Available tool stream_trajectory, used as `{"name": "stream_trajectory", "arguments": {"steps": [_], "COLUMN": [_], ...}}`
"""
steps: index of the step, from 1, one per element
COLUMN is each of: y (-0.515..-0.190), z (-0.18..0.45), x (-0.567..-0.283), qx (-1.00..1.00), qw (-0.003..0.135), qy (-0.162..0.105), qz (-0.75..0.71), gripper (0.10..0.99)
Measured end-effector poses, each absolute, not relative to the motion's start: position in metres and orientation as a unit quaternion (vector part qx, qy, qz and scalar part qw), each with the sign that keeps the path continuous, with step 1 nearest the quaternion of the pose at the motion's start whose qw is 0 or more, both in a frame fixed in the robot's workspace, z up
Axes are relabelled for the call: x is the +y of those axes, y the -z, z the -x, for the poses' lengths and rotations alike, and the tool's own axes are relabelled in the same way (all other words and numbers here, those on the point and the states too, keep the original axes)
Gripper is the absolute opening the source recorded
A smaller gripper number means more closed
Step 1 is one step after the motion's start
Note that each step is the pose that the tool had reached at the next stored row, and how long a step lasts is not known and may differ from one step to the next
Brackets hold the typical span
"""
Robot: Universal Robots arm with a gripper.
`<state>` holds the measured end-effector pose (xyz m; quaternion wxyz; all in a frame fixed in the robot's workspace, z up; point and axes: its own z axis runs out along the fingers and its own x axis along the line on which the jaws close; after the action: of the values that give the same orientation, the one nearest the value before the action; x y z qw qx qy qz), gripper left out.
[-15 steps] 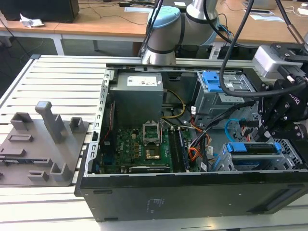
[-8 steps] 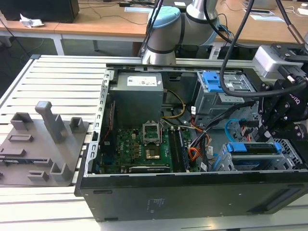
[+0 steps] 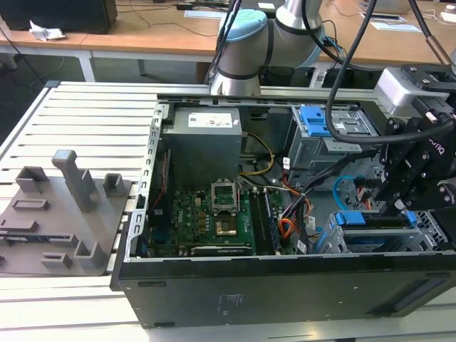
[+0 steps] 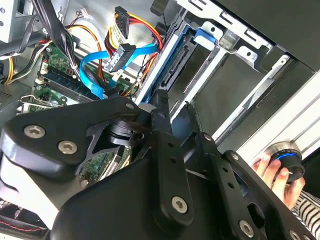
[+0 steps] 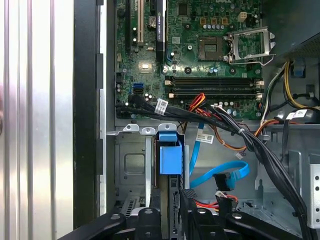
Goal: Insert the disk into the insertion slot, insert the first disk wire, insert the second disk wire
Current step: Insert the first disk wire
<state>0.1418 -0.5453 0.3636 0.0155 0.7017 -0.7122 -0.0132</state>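
Observation:
The disk, framed by its bright blue carrier, stands on edge in the insertion slot, a grey sheet-metal cage at the case's front corner. In the exterior view the disk shows as a blue strip at the lower right of the case. My gripper has a finger on each side of the disk's near end and is still part open; the second wrist view shows the gripper at the disk edge. A blue data wire and a multicoloured power wire hang loose beside the cage.
The open computer case lies on a slatted table. A taller cage with a blue latch stands behind the slot. A black cable bundle crosses above the cage. A grey fixture sits at the exterior view's left. A hand holds a round knob.

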Motion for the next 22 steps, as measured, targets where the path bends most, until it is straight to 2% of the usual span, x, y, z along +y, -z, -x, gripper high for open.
{"name": "stream_trajectory", "arguments": {"steps": [7, 12, 14, 22], "y": [-0.372, -0.372, -0.371, -0.356], "z": [-0.146, -0.146, -0.147, -0.150], "x": [-0.544, -0.503, -0.496, -0.493], "qx": [-0.712, -0.712, -0.712, -0.726], "qw": [0.016, 0.017, 0.017, 0.019], "qy": [0.013, 0.012, 0.012, 0.011], "qz": [-0.702, -0.702, -0.702, -0.687], "gripper": [0.302, 0.302, 0.302, 0.302]}}
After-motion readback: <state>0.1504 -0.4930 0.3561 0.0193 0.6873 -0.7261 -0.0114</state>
